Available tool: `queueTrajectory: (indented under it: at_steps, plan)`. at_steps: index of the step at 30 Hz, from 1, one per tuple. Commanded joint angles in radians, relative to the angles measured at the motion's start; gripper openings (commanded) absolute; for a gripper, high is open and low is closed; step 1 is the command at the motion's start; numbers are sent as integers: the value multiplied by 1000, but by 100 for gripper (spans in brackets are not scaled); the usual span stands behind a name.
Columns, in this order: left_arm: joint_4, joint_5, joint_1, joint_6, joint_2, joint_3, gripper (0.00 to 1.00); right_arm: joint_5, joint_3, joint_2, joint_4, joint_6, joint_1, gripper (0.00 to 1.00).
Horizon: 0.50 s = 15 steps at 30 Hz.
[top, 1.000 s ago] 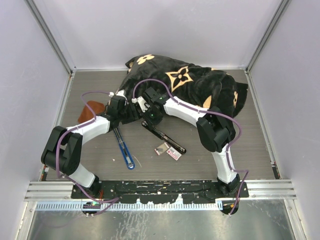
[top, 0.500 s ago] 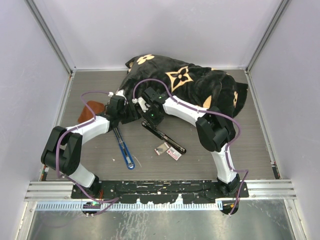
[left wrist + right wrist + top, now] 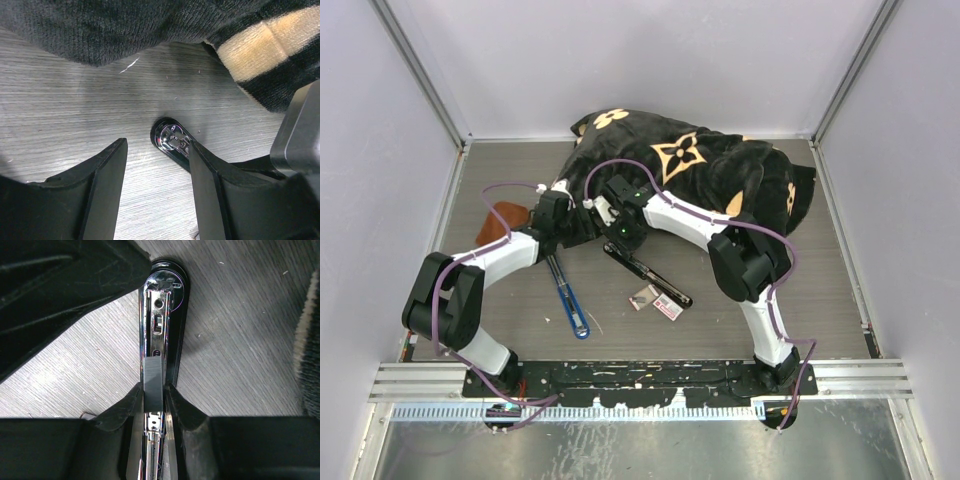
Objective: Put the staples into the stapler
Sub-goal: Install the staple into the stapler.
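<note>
The black stapler (image 3: 650, 272) lies open on the table, its chrome magazine (image 3: 159, 315) facing up. My right gripper (image 3: 154, 402) is shut on a short grey staple strip (image 3: 153, 377) and holds it right over the magazine channel. In the top view this gripper (image 3: 620, 238) is at the stapler's far end. My left gripper (image 3: 156, 192) is open, its right finger (image 3: 207, 185) beside the stapler's rounded end (image 3: 172, 140); in the top view it (image 3: 582, 228) sits just left of the right one. The white staples box with its red label (image 3: 668, 308) and a greyish inner piece (image 3: 643, 297) lie by the stapler's near end.
A black blanket with beige patterns (image 3: 700, 170) is heaped right behind both grippers and fills the top of the left wrist view (image 3: 125, 25). A blue stapler (image 3: 566, 290) lies left of the black one. A brown object (image 3: 500, 220) sits at the far left.
The right arm has edged slightly to the left; the stapler, the box and the left arm look unmoved.
</note>
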Motion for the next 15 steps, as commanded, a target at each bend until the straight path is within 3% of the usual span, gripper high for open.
queueTrajectory:
  at_steps: [1, 15]
  plan:
    - [39, 12, 5, 2, -31, 4, 54, -33, 58, 12, -48, -21, 13, 28]
    - [48, 23, 8, -7, -28, 0, 53, -15, 65, 27, -68, -29, 15, 32]
